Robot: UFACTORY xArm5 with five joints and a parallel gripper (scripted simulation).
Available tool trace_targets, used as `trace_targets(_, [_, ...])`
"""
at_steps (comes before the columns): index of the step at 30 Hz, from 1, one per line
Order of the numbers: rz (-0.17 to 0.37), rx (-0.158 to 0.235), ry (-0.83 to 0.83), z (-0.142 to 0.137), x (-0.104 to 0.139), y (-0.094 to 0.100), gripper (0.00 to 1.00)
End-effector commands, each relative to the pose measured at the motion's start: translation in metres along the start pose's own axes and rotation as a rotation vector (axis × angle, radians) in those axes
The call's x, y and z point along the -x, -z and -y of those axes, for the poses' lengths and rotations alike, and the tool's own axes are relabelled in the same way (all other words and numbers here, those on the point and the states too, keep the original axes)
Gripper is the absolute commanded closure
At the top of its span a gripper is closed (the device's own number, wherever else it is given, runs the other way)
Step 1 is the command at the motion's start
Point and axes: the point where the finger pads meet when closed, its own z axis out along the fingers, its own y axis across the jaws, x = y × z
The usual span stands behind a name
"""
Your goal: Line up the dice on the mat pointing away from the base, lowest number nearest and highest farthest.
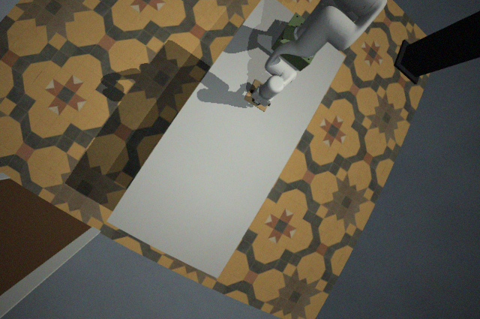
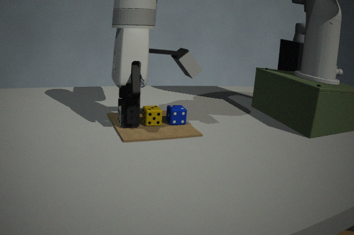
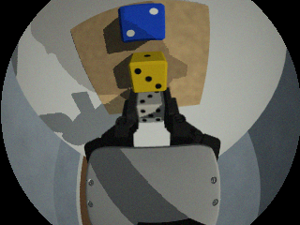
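From above, the arm (image 1: 333, 16) hides most of the mat (image 1: 265, 106) near the frame's upper centre; no dice show.

From the side, the gripper (image 2: 129, 116), half shut, covers the white die (image 2: 119, 113) it grips at the mat's (image 2: 160, 134) left end. The yellow die (image 2: 152, 115) and blue die (image 2: 176, 114) sit rightward; the green base (image 2: 285, 100) stands far right.

At the wrist, the white die (image 3: 150, 107) sits between dark fingers, the yellow die (image 3: 149, 71) and blue die (image 3: 142, 22) lined above.

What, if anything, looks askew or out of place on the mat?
Nothing stands out. The blue die, yellow die and white die stand flat in a nearly straight row on the flat tan mat. The claw is shut on the white die at the mat's far end.
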Motion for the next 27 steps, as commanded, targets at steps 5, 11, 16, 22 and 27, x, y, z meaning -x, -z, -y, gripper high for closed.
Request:
trace_targets(5, [0.003, 0.0, 0.0, 0.0, 0.0014, 0.0012, 0.65])
trace_targets(11, [0.003, 0.0, 0.0, 0.0, 0.0014, 0.0012, 0.61])
trace_targets(16, [0.003, 0.0, 0.0, 0.0, 0.0014, 0.0012, 0.53])
trace_targets(22, [0.003, 0.0, 0.0, 0.0, 0.0014, 0.0012, 0.53])
trace_targets(27, [0.003, 0.0, 0.0, -0.0001, 0.0014, 0.0014, 0.53])
